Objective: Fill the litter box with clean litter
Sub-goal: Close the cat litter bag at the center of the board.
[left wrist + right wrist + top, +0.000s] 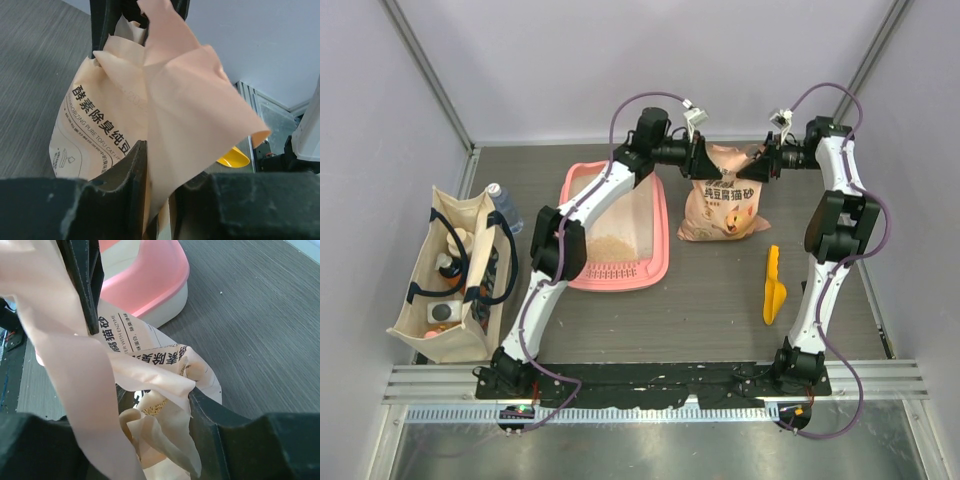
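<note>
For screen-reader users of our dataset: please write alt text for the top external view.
The left end effector and right end effector meet at the top of a peach litter bag beside the pink litter box, which holds some litter. A yellow scoop lies right of the bag.

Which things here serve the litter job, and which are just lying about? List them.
In the job: litter box, litter in it, litter bag.
Lying about: yellow scoop, tote bag, bottle beside it.
</note>
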Motion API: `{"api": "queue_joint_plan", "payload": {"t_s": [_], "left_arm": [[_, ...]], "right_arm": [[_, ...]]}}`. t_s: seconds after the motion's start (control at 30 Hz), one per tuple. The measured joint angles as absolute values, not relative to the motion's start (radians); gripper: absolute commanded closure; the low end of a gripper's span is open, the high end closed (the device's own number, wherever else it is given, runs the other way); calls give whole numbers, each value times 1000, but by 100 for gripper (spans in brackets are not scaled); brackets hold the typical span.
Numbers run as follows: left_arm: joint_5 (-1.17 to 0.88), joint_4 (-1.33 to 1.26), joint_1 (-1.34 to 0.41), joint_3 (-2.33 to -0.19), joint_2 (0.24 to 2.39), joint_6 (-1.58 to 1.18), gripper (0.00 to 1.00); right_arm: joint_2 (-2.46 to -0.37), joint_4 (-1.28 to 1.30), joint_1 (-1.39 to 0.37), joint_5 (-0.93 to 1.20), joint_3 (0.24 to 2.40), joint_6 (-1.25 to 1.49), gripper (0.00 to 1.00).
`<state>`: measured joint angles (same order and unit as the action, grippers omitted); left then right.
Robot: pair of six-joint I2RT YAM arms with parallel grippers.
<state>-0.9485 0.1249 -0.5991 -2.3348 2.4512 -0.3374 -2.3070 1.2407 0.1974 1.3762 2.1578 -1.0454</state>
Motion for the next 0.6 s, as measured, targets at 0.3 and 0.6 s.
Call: {"api": "queue_joint_plan", "payload": {"t_s": [0.3, 0.6], "left_arm": [[-934, 155, -575, -2326, 2452, -332, 64], [-935, 184, -570, -2300, 2452, -307, 40]], "right_arm": [[-2307, 1228, 214, 1411, 2086, -1024, 43], [-2307, 1240, 231, 1425, 2085, -1026, 43]]}}
